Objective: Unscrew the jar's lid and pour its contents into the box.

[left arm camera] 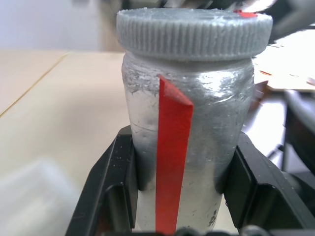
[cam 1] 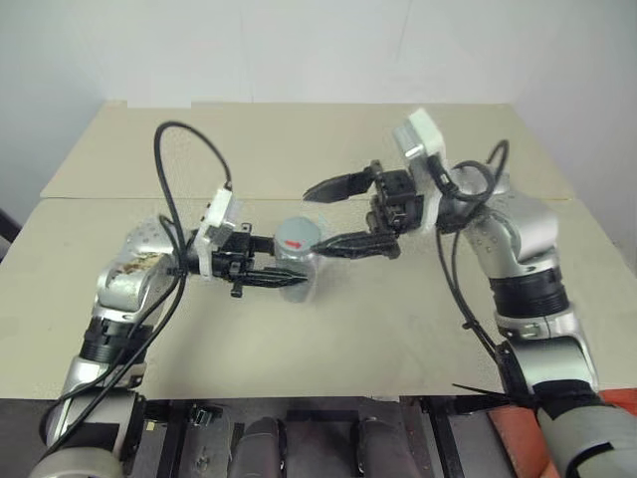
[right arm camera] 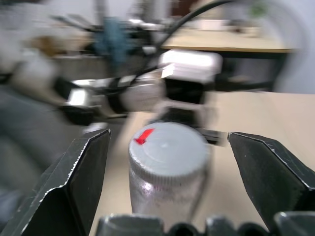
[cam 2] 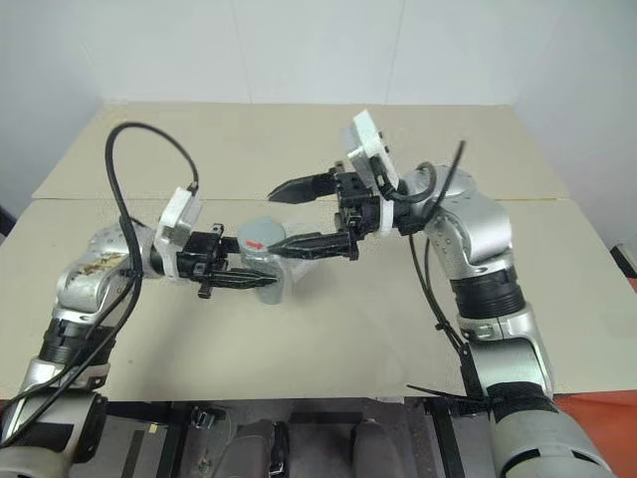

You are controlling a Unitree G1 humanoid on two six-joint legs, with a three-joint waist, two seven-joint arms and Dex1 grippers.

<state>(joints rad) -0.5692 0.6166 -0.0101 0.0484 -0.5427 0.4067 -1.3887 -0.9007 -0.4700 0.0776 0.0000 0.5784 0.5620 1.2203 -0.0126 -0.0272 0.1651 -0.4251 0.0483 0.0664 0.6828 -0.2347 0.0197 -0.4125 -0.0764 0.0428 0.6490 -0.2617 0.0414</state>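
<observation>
My left gripper (cam 1: 264, 267) is shut on the jar (cam 1: 299, 277) and holds it upright above the table. In the left wrist view both black fingers (left arm camera: 110, 187) press the jar's frosted body (left arm camera: 197, 113), which bears a red strip. The grey ribbed lid (cam 1: 296, 237) with its red mark (right arm camera: 143, 136) sits on the jar. My right gripper (cam 1: 312, 219) is open, one finger (right arm camera: 74, 182) on each side of the lid (right arm camera: 170, 147), both apart from it. A blurred translucent shape on the table beside the jar looks like the box (left arm camera: 29, 196). The contents cannot be made out.
The beige table (cam 1: 328, 339) stretches out under both arms, with a seam (cam 1: 119, 198) across it farther back. Black cables (cam 1: 164, 159) loop from both wrists. A white wall stands behind the table.
</observation>
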